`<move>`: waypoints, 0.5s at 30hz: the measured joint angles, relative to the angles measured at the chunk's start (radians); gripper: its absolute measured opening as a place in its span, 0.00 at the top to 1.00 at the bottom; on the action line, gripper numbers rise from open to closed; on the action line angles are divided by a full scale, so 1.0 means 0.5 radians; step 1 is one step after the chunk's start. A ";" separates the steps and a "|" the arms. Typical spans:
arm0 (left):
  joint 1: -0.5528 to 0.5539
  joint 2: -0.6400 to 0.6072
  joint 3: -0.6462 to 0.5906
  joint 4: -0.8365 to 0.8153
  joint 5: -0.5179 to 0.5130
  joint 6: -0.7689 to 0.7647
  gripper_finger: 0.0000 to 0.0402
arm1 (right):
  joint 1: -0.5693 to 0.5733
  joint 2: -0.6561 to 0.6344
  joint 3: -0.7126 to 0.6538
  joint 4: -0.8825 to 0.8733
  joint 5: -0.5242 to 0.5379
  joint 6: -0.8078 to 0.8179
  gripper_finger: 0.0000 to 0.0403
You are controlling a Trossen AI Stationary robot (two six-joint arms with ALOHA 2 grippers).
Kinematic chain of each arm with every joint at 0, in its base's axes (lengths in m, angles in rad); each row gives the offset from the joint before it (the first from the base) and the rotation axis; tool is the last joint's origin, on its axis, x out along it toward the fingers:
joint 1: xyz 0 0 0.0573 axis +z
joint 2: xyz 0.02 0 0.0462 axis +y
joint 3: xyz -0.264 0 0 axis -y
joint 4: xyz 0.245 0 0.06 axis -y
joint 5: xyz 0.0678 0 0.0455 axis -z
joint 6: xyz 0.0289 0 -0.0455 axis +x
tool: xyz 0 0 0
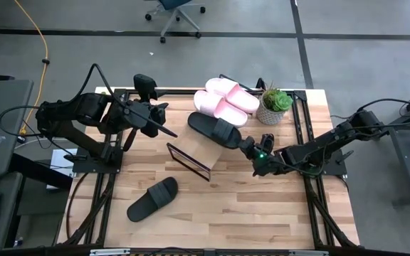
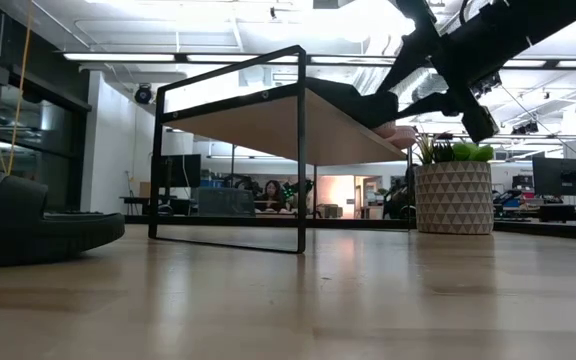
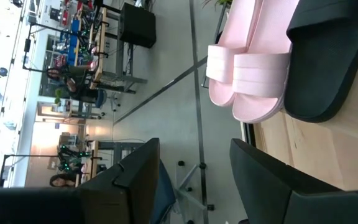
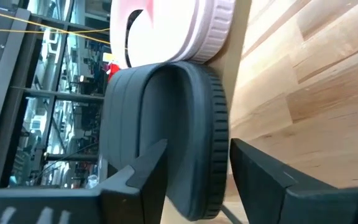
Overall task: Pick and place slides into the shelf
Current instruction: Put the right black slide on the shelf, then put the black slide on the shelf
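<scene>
Shelf [image 1: 198, 153] at frame centre carries two pink slides [image 1: 223, 99] and black slide [image 1: 216, 129]. Right gripper [image 1: 251, 153] just beside its toe end, fingers parted, empty. Left gripper [image 1: 164, 130] upper left, open, empty. Second black slide [image 1: 152, 199] lower left: likely light, flexible foam; grasp strap or sidewall.

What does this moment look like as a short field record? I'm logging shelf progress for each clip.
on shelf: two pink slides, one black slide
shelf: slanted wood board on black frame
still on table: second black slide, near front-left
right tool: open, at the toe end of the black slide on the shelf
left tool: open, raised left of the shelf, holding nothing
other: potted plant beside the pink slides
</scene>
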 joint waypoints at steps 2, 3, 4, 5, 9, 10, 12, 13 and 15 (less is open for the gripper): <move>0.000 0.000 0.000 -0.004 0.001 -0.001 0.54 | 0.006 0.001 0.000 -0.024 0.006 0.025 0.60; 0.000 0.000 0.000 -0.006 0.001 -0.001 0.54 | 0.011 0.001 0.000 -0.030 0.016 0.039 0.60; 0.000 0.000 0.000 -0.007 0.001 -0.001 0.54 | 0.013 0.001 0.000 -0.039 0.023 0.044 0.60; 0.000 0.000 0.000 -0.006 0.000 -0.001 0.54 | 0.015 0.001 0.000 -0.044 0.024 0.046 0.60; 0.000 0.000 0.000 -0.007 0.001 -0.001 0.54 | 0.028 -0.001 0.000 -0.066 0.058 0.064 0.60; 0.001 0.001 0.000 -0.006 0.001 -0.001 0.54 | 0.032 -0.008 0.000 -0.092 0.074 0.098 0.60; 0.000 0.000 0.000 -0.007 0.001 -0.001 0.54 | 0.043 -0.037 0.000 -0.183 0.133 0.162 0.60; 0.000 0.001 0.000 -0.007 0.001 -0.001 0.54 | 0.050 -0.059 0.000 -0.241 0.158 0.194 0.60; 0.000 0.001 0.000 -0.006 0.010 0.000 0.54 | 0.066 -0.112 0.000 -0.385 0.214 0.264 0.60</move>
